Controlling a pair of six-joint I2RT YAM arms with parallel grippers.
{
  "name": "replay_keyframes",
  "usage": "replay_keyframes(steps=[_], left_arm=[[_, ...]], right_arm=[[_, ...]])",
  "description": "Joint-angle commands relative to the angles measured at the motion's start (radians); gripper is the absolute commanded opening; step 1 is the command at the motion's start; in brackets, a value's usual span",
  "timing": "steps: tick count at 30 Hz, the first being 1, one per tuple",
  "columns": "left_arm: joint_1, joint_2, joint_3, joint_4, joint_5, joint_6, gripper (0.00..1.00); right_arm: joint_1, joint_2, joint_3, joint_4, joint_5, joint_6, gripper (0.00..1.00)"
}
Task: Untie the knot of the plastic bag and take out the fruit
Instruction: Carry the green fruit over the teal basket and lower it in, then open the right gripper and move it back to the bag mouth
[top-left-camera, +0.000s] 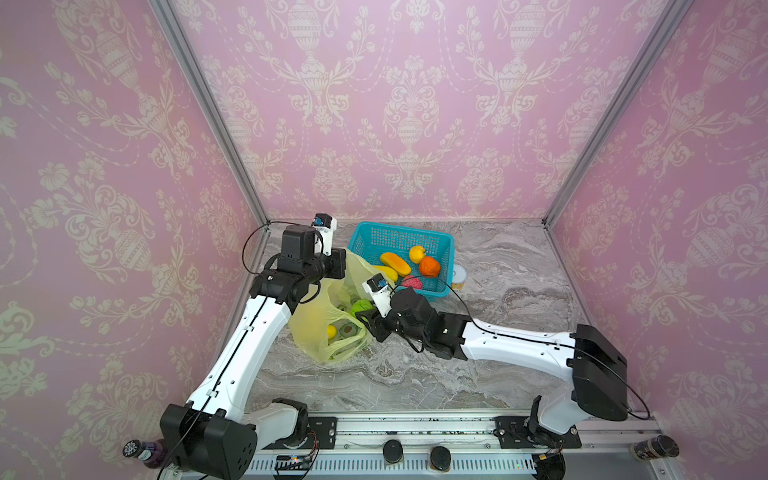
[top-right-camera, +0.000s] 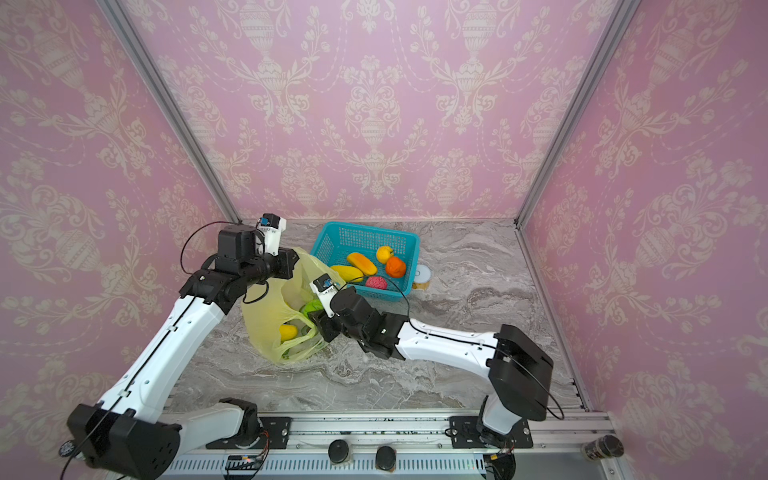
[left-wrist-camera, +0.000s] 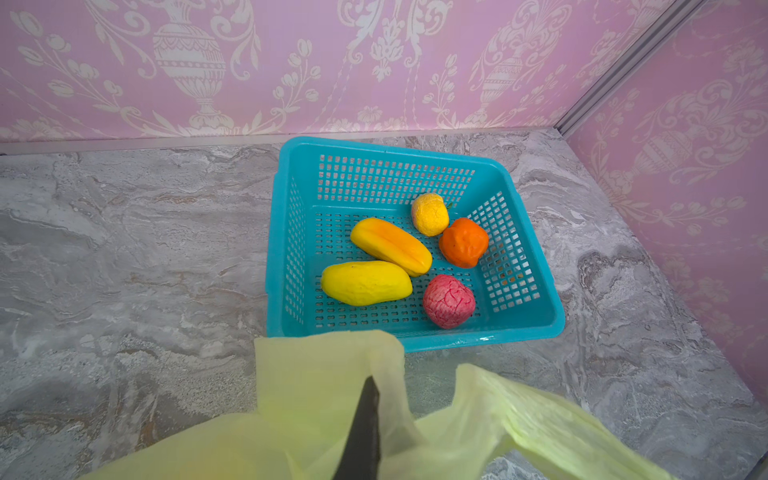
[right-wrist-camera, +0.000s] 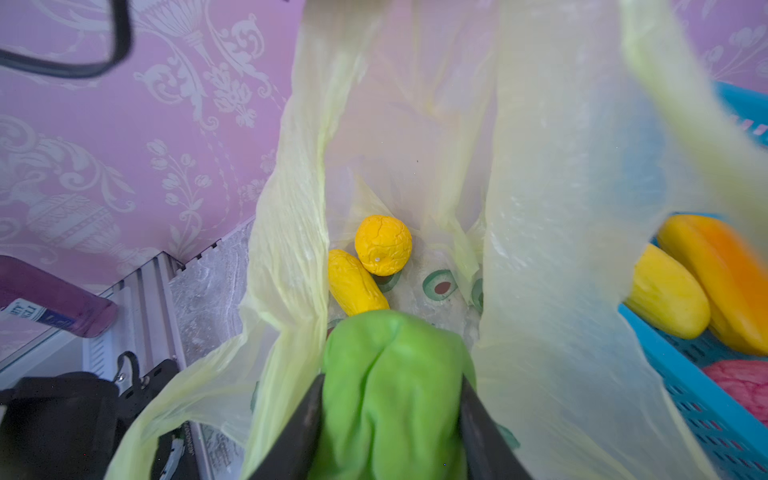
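The plastic bag (top-left-camera: 309, 328) stands on the worktop (top-left-camera: 415, 382), just beside the teal basket (left-wrist-camera: 519, 332) on the side nearer the arm bases. Its mouth is open and its walls are slack and translucent, with avocado prints visible on the lower part.

The left tool (left-wrist-camera: 370, 386) is closed, with its fingers together on the bag's upper edge. It holds that edge raised above the worktop, and the film drapes down on both sides of the fingers.

The right tool (right-wrist-camera: 390, 386) reaches into the bag's mouth. Its two fingers are clamped on opposite sides of the green fruit (right-wrist-camera: 390, 395). This fruit sits between the bag's walls, above the bag's bottom.

Two more pieces lie on the bottom of the bag, touching each other:
- a round yellow-orange fruit (right-wrist-camera: 383, 245)
- a long yellow fruit (right-wrist-camera: 355, 282)

The basket holds five pieces:
- a long yellow-orange fruit (left-wrist-camera: 390, 245), touching a second long yellow piece (left-wrist-camera: 365, 282)
- a small round yellow fruit (left-wrist-camera: 430, 214), next to the orange fruit (left-wrist-camera: 463, 242)
- a pink-red bumpy fruit (left-wrist-camera: 449, 300), near the basket's front wall

A small round can (top-left-camera: 459, 276) stands on the worktop against the right side of the basket.
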Motion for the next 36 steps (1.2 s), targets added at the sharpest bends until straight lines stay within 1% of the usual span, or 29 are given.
replay_keyframes(steps=[1,3,5,7,10,12,14,17,20,23,28,30,31,32,33,34,36], left_arm=[[0.007,-0.007,0.005,-0.021,-0.02,0.0,0.0],[0.007,-0.011,0.003,-0.02,-0.032,0.001,0.0],[0.008,-0.007,0.005,-0.02,-0.032,-0.005,0.0],[0.009,0.001,0.008,-0.02,-0.019,-0.013,0.0],[0.011,0.012,0.012,-0.025,-0.008,-0.017,0.0],[0.01,0.005,0.011,-0.027,-0.018,-0.013,0.0],[0.011,-0.004,0.006,-0.024,-0.029,-0.009,0.0],[0.011,-0.002,0.008,-0.023,-0.029,-0.01,0.0],[0.011,0.005,0.012,-0.024,-0.019,-0.013,0.0],[0.013,-0.001,0.009,-0.026,-0.029,-0.009,0.0],[0.013,0.004,0.008,-0.023,-0.027,-0.01,0.0],[0.014,0.013,0.012,-0.021,-0.012,-0.016,0.0],[0.016,0.014,0.012,-0.023,-0.01,-0.017,0.0],[0.016,0.013,0.013,-0.023,-0.009,-0.016,0.0],[0.016,0.01,0.012,-0.023,-0.008,-0.012,0.0],[0.015,0.004,0.009,-0.02,-0.007,-0.011,0.0],[0.015,-0.007,0.002,-0.009,0.001,-0.01,0.0]], right_arm=[[0.002,-0.15,-0.076,0.07,0.063,-0.049,0.11],[-0.019,-0.219,-0.119,0.075,0.125,-0.072,0.11],[-0.068,-0.256,-0.142,0.07,0.17,-0.073,0.1],[-0.144,-0.27,-0.148,0.044,0.157,-0.046,0.07],[-0.263,-0.244,-0.16,0.047,0.147,-0.002,0.07],[-0.344,-0.173,-0.131,0.029,0.117,0.033,0.07],[-0.401,-0.08,-0.071,-0.023,0.085,0.064,0.05],[-0.45,0.078,0.045,-0.126,0.06,0.086,0.03],[-0.462,0.218,0.156,-0.189,0.054,0.081,0.0],[-0.464,0.315,0.21,-0.212,0.035,0.089,0.0],[-0.464,0.38,0.249,-0.227,0.004,0.101,0.01],[-0.464,0.382,0.251,-0.222,0.0,0.098,0.09],[-0.464,0.382,0.25,-0.217,-0.001,0.098,0.16],[-0.464,0.38,0.246,-0.211,-0.002,0.098,0.26],[-0.464,0.376,0.244,-0.207,-0.004,0.1,0.4],[-0.464,0.369,0.242,-0.204,-0.007,0.101,0.46],[-0.463,0.343,0.231,-0.202,-0.02,0.103,0.54]])
